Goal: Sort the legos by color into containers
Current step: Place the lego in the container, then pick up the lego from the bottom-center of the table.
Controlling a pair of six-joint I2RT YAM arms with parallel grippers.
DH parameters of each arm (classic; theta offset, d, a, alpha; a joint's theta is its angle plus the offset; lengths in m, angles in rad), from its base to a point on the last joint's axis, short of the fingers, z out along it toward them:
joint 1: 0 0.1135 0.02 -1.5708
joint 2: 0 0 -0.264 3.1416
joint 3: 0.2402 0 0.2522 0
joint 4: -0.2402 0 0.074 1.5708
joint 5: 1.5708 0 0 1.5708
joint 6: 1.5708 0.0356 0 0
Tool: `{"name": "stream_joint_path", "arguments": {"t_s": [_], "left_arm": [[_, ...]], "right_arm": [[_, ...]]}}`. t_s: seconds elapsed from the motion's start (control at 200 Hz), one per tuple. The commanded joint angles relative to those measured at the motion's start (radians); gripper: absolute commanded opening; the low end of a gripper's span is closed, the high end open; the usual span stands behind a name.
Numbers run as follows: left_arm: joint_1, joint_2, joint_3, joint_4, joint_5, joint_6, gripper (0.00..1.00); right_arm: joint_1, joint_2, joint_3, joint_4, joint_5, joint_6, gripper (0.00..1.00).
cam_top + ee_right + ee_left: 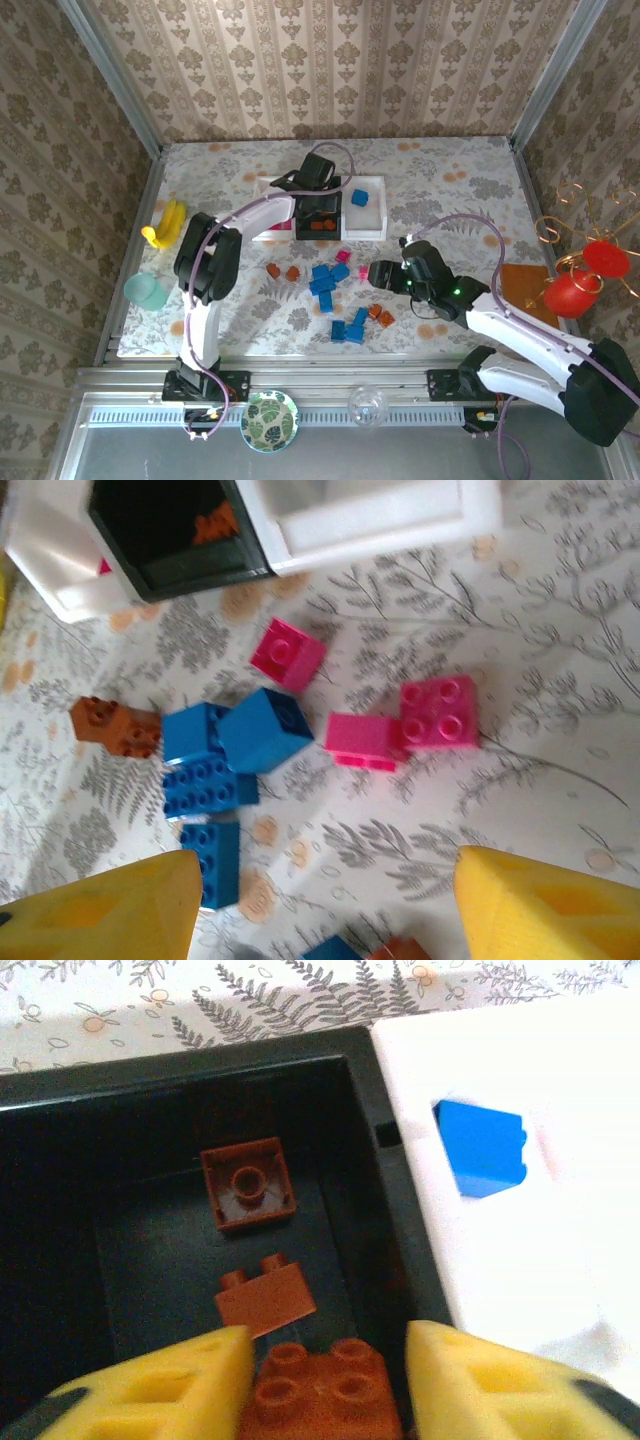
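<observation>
**Left pincer above black tray, right pincer spread over loose bricks**

The left gripper (328, 1360) is seen above the black tray (150, 1070). Its yellow fingers (160, 1390) are parted narrowly on either side of an orange-brown brick (320, 1390). Whether that brick is pinched or merely flanked cannot be told. Three orange-brown bricks are counted in this tray. One blue brick (480, 1147) is counted in the white tray (560, 1050) touching it on the right. A second white tray (268, 236) abuts on the left, with pink pieces inside too small to count. The three trays are set in a row at the far middle of the table (450, 190).

The right gripper (328, 865) is spread wide above the cloth, with nothing between its fingers. Beyond it, three pink bricks (362, 740), four blue bricks (265, 728) and two brown bricks (115, 727) are counted, the blue ones bunched and touching. More loose bricks are scattered nearer the arms. Bare cloth is seen toward the far right corner. A banana (165, 225) and a teal cup (148, 290) are placed by the left edge.
</observation>
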Motion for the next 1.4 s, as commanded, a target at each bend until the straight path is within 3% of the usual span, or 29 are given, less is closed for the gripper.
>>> {"name": "stream_joint_path", "arguments": {"t_s": [0.0,0.24,0.505,0.67,0.895,1.395], "left_arm": [[0.003,-0.005,0.028,-0.039,0.023,-0.007,0.53],[-0.019,-0.156,-0.077,0.041,0.071,-0.030,0.76],[-0.085,-0.457,-0.408,0.200,0.082,-0.076,1.00],[-0.138,-0.658,-0.626,0.240,0.033,-0.105,1.00],[-0.161,-0.854,-0.824,0.223,-0.002,-0.158,1.00],[-0.169,-1.023,-0.926,0.130,-0.045,-0.179,1.00]], "right_arm": [[0.008,-0.035,-0.026,-0.072,-0.013,0.025,0.69],[0.060,-0.049,-0.022,-0.134,-0.049,-0.014,0.67],[0.213,0.033,0.033,-0.226,-0.049,-0.050,0.67],[0.317,0.098,0.046,-0.229,-0.058,-0.064,0.66],[0.421,0.251,0.143,-0.278,0.019,-0.150,0.68],[0.476,0.484,0.279,-0.412,0.068,-0.291,0.69]]}}
